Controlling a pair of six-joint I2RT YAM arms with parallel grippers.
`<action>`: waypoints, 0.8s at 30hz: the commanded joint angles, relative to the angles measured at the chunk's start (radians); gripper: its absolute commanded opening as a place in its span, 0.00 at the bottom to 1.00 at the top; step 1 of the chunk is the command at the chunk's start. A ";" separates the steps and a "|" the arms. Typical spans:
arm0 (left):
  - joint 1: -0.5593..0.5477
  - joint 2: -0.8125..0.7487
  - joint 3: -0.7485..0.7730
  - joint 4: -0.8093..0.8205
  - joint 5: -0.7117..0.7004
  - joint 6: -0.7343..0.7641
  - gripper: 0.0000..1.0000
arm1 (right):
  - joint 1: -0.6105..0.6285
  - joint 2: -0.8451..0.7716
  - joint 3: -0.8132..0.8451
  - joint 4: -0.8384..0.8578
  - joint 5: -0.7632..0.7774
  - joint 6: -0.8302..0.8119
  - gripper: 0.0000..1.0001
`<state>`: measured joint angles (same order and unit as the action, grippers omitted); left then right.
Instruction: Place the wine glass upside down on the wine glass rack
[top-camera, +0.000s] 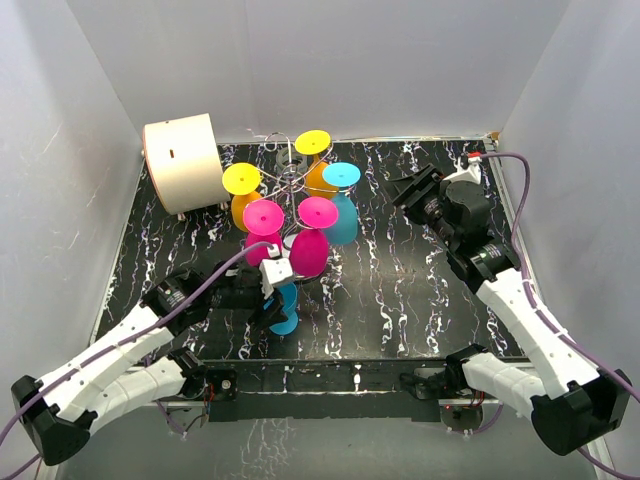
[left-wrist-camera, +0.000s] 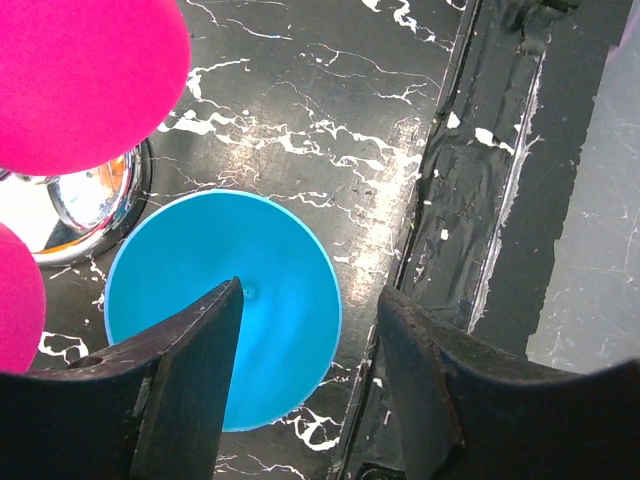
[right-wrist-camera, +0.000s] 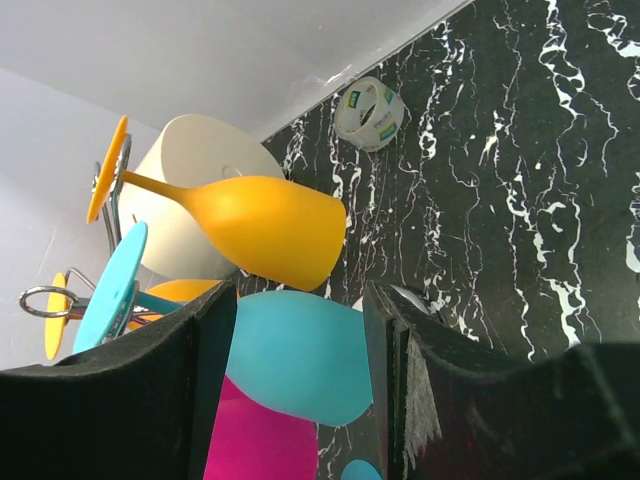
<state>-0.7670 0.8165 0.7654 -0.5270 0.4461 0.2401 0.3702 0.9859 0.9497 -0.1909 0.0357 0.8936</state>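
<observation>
— Where do we find the wine glass (left-wrist-camera: 250, 310)?
— Blue, its open bowl facing up, directly beneath the left gripper (left-wrist-camera: 310, 290).
— And the wine glass rack (left-wrist-camera: 90, 205)?
— We see it upright just beyond that gripper, shiny chrome base near the glass.

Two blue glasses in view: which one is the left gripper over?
The blue wine glass at the front of the table, directly under the left gripper. The other blue glass hangs farther back on the wine glass rack.

Nothing reads clearly (the label on the tape roll (right-wrist-camera: 369, 113) is blurred).
</observation>
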 joint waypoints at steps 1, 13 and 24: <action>-0.038 0.013 -0.019 0.003 -0.045 0.075 0.52 | -0.015 -0.032 -0.002 0.025 0.020 0.005 0.52; -0.097 0.077 -0.010 -0.009 -0.054 0.108 0.30 | -0.039 -0.084 -0.028 0.001 0.035 0.019 0.52; -0.101 0.059 0.137 0.099 0.086 0.003 0.00 | -0.045 -0.107 -0.023 -0.041 0.067 0.030 0.53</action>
<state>-0.8616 0.8997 0.8337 -0.5022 0.4465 0.2913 0.3309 0.9104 0.9184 -0.2436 0.0677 0.9161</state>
